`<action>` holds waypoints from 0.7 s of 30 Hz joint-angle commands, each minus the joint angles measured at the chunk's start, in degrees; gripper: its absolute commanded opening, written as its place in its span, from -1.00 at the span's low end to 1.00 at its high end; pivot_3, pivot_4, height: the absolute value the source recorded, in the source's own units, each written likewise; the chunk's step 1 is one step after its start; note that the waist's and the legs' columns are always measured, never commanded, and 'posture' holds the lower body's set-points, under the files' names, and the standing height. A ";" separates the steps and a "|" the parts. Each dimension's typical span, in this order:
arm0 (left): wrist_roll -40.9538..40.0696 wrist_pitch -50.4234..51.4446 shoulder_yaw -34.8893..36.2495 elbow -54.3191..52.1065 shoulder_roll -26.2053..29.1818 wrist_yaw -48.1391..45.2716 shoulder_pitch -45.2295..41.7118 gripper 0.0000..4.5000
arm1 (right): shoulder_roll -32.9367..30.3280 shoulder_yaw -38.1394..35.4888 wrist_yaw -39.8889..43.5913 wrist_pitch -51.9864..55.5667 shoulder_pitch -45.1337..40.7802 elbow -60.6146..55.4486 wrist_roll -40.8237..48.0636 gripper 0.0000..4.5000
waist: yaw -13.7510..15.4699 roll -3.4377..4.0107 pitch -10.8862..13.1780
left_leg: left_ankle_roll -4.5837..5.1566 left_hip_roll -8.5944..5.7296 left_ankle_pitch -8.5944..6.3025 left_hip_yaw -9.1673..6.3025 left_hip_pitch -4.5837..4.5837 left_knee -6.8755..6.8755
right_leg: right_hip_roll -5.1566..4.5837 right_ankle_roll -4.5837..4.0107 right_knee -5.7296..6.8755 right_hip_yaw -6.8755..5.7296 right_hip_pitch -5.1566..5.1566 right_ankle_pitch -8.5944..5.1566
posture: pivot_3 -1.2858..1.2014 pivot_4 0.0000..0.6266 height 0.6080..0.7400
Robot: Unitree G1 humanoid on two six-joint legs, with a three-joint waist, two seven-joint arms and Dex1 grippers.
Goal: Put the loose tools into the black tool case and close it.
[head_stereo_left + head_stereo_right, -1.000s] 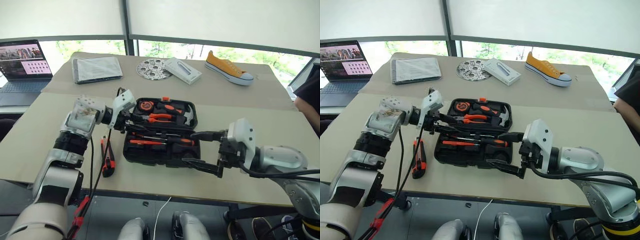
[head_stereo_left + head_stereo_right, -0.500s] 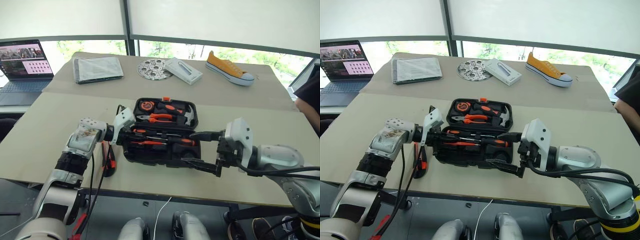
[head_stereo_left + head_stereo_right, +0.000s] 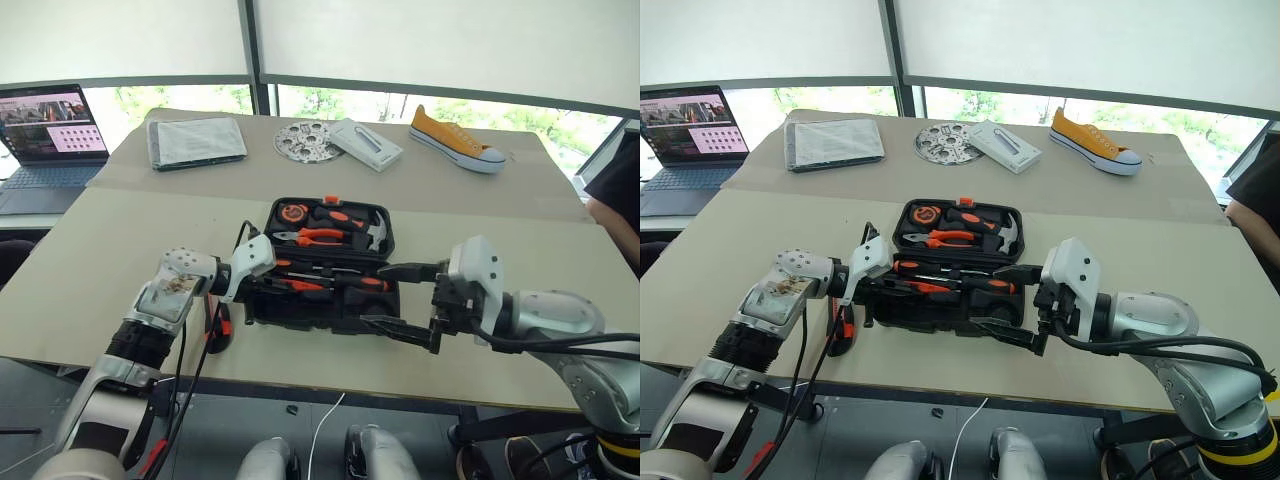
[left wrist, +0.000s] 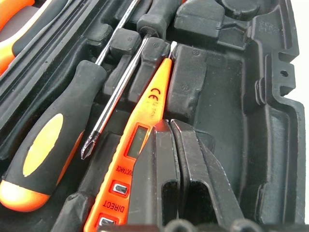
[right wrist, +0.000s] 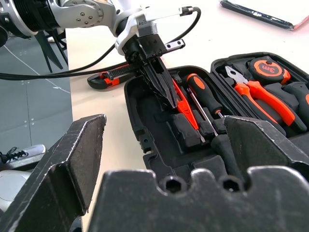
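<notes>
Head views: the black tool case [image 3: 330,265] lies open at the middle of the table [image 3: 90,250]. The left claw [image 3: 872,290] reaches into its near half from nine o'clock; the right claw [image 3: 400,300] hovers at the case's four o'clock corner, well clear of the tools. The utility knife [image 3: 218,325] lies loose on the table at the case's eight o'clock, just beside the left arm, so the job is far from finished.

Left wrist view: the left claw's fingers [image 4: 159,174] are pressed together with nothing between them, their tips resting on or just over the orange tester [image 4: 140,159]. The tester sits slantwise over its moulded slot, beside a black-and-orange screwdriver [image 4: 53,145] and a bare steel shaft [image 4: 116,96]. Whether the tester is fully seated I cannot tell.

Right wrist view: the right claw's fingers [image 5: 53,164] stand wide apart, empty, framing the case and the left claw [image 5: 161,89] dipped into it.

My reading is that the step in hand is settling the tester. Doing it well means pressing straight down along its length with the closed tips until it lies flush, without nudging the neighbouring screwdriver out of its bed, then lifting clear before turning to the knife. A proud tool would likely stop the lid shutting.
</notes>
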 commanded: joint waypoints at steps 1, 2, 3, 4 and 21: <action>-1.66 2.06 3.36 0.01 -0.17 2.54 -2.28 -0.95 | 0.02 -0.61 0.08 0.08 -0.74 -0.61 0.59 1.00 | 0.00 0.00 0.00 | 0.00 0.00 0.00 0.00 -0.01 0.00 | 0.00 0.00 0.00 0.00 -0.01 0.00 | 0.03 -0.52 0.89; -2.04 2.74 3.86 -0.06 -0.20 2.88 -2.45 -0.95 | 0.05 -0.44 0.26 -0.02 -0.91 -0.39 0.50 1.00 | -0.01 0.00 0.00 | 0.00 0.00 0.00 0.00 -0.03 0.01 | 0.00 0.00 0.00 0.00 -0.02 0.00 | 0.03 -0.52 0.89; -2.30 2.92 4.19 -0.10 -0.26 3.30 -2.45 -0.95 | 0.09 -0.25 0.42 -0.11 -1.09 -0.15 0.39 1.00 | -0.03 0.00 0.00 | 0.00 0.00 0.00 0.00 -0.03 0.01 | 0.00 -0.02 0.00 0.00 -0.02 0.01 | 0.03 -0.52 0.89; -2.50 3.08 4.35 -0.24 -0.27 3.58 -2.37 -0.95 | 0.11 -0.16 0.51 -0.15 -1.17 -0.05 0.34 1.00 | -0.04 0.00 0.00 | 0.00 0.00 0.00 0.00 -0.04 0.01 | 0.01 -0.04 -0.01 0.00 -0.02 0.02 | 0.03 -0.52 0.89; -21.32 50.08 49.46 -60.34 0.88 32.66 40.23 0.53 | 0.74 8.14 14.04 -6.21 -12.20 10.71 -4.88 1.00 | -1.06 0.01 0.01 | -0.09 0.39 -0.04 -0.01 -0.13 -0.09 | 0.00 -0.06 -0.32 0.03 -0.08 0.03 | 0.03 -0.52 0.89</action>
